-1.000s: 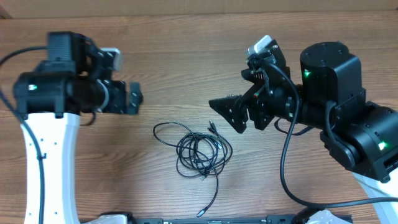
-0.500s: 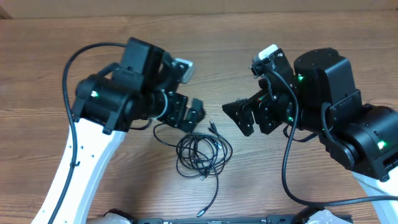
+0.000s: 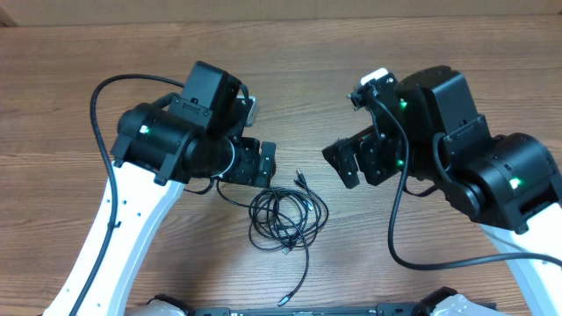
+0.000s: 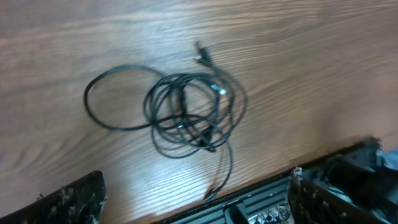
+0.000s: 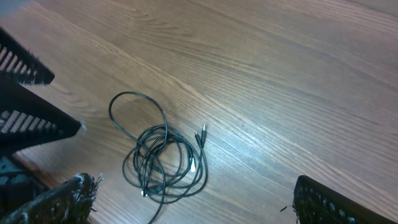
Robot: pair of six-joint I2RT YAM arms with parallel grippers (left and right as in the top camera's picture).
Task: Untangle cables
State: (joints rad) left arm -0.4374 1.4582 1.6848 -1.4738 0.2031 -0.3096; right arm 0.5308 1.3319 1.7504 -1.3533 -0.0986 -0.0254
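The cables (image 3: 283, 217) lie as a tangled palm-sized coil of thin black cord on the wooden table, with one loop spread to the left and a plug end trailing toward the front edge. My left gripper (image 3: 267, 164) hovers high above and left of the coil, open and holding nothing. My right gripper (image 3: 341, 164) hangs to the coil's upper right, also open and empty. The left wrist view shows the coil (image 4: 186, 115) ahead of the wide-apart fingers of the left gripper (image 4: 196, 199). The right wrist view shows the coil (image 5: 163, 163) ahead of the right gripper (image 5: 199, 205).
A black rail (image 3: 263, 310) runs along the table's front edge, close to the trailing plug end. The left arm's black body (image 5: 25, 106) shows at the left of the right wrist view. Bare wood surrounds the coil.
My left arm has swung in from the far left, so its gripper is now high above and left of the coil. The right gripper has drifted slightly right. The cables have not moved.
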